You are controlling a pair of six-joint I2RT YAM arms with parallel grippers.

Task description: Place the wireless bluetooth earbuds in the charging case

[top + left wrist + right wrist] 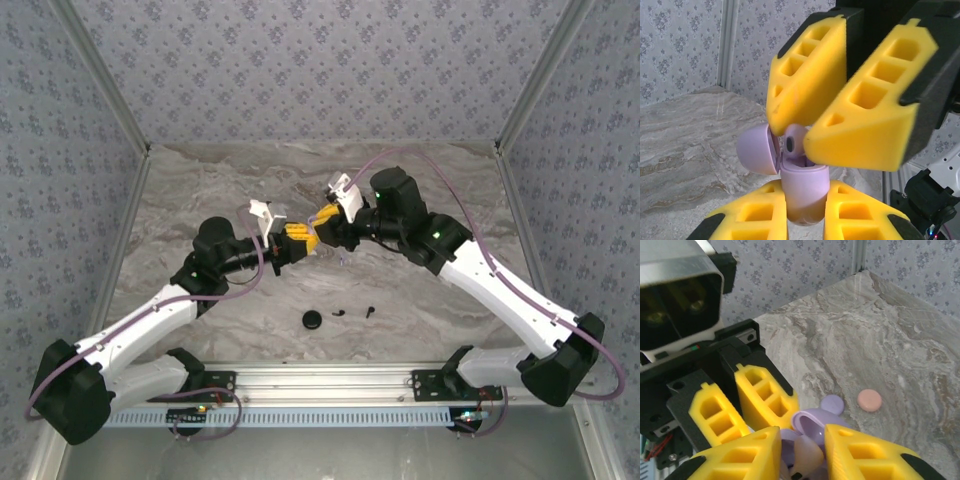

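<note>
Earbud [792, 144], lilac, sits between the parting fingertips of the right gripper [791, 131], poised at the mouth of the open case [805, 192] and not yet seated in its well. The left gripper [805, 210] is clamped on the case's lower half from both sides. It holds the case upright and clear of the table [200, 190], probably because so small and round a shell would skid or roll if pressed against the marble. The lid [757, 150] is swung back to one side, leaving the opening free for the fingers above.

From overhead the two grippers meet nose to nose over mid-table, each arm reaching inward so one can steady what the other fills. Nearer the bases lie a black case [313, 320] and two black earbuds [342, 312], each apart from the others on the marble.

The right wrist camera also catches a pink disc [869, 400] and a lilac disc [832, 404] lying flat below. Whether they are shut cases or loose lids cannot be told.

The bud looks slightly tilted, so it likely needs lining up with its well before any push.
</note>
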